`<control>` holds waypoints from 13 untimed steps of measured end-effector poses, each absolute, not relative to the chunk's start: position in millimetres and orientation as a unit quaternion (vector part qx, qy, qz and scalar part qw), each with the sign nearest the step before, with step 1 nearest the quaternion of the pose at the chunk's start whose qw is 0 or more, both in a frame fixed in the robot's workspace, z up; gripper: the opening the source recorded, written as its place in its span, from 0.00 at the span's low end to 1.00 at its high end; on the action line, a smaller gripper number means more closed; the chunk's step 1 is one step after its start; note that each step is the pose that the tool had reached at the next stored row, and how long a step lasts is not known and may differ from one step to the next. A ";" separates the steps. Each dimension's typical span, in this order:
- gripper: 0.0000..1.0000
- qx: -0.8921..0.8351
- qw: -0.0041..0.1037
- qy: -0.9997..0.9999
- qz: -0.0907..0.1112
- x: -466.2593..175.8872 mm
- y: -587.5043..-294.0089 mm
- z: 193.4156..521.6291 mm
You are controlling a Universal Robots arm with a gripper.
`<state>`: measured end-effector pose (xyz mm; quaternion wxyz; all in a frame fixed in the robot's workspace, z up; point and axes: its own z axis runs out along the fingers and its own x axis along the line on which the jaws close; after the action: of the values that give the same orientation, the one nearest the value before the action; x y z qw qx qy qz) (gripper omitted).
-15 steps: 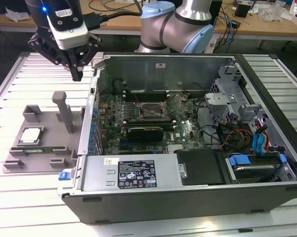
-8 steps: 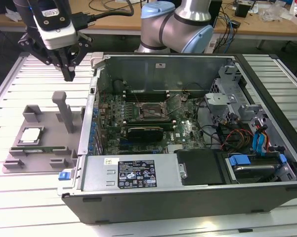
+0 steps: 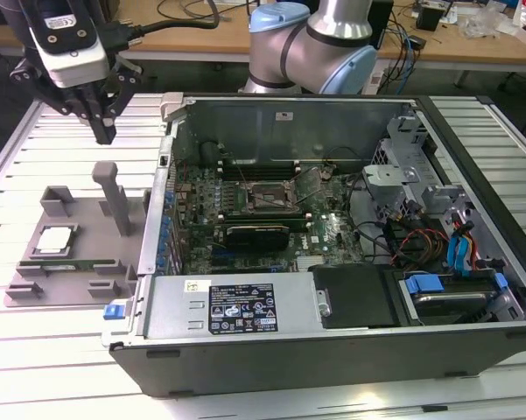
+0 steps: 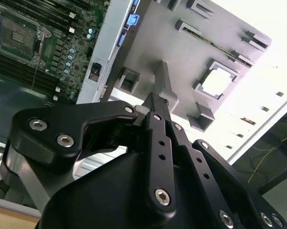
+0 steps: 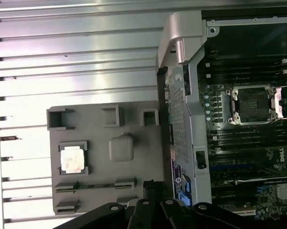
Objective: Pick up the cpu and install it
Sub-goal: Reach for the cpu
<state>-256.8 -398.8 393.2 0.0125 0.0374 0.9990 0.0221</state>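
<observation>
The big open computer case point(image 3: 350, 354) sits on the exterior view's right. A grey tray point(image 3: 92, 219) lies just left of it. The claw point(image 3: 103, 133) hangs above the tray, pinched narrow, holding nothing. The cpu point(image 3: 54, 239) rests in the tray, well below the claw.

Pincer point(image 5: 151, 186) base beyond first wrist view's edge

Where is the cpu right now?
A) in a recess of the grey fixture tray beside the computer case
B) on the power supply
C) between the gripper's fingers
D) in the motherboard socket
A: the cpu lies in a square recess of the grey fixture tray, and the gripper hangs above the tray, apart from it.
</observation>
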 end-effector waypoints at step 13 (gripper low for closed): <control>0.11 0.037 0.012 0.999 0.022 -280.4 -398.8 393.1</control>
<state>-280.4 -398.8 393.1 0.0125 0.0374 0.9990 0.0221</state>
